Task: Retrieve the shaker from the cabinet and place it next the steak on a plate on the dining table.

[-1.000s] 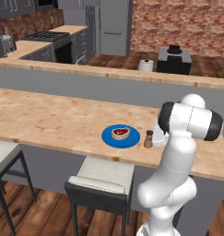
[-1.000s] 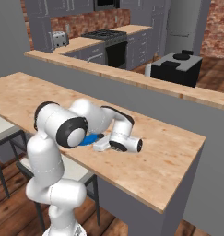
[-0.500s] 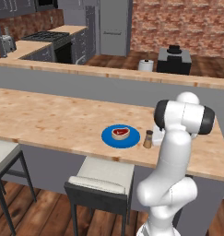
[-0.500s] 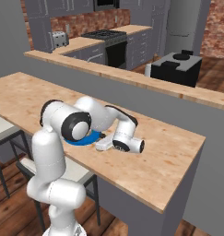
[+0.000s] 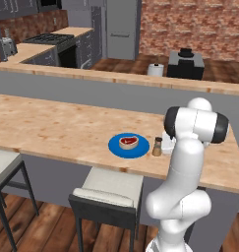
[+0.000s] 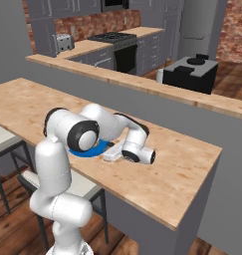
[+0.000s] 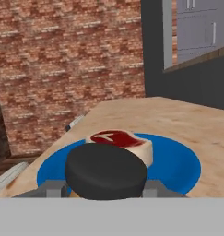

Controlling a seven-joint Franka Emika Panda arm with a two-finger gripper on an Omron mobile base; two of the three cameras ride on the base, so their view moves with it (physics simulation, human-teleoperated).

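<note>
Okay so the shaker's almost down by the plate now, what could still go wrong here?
The shaker is still held at a tilt right beside the blue plate, with the gripper close around its cap. Two likely risks:
1. If the fingers catch the cap while pulling away, the narrow shaker may tip.
2. A sideways nudge could push it onto the plate or against the steak.

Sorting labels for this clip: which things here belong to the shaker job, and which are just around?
Job: shaker; steak; blue plate; dining table; gripper.
Around: stools; stove; toaster; fridge.
</note>
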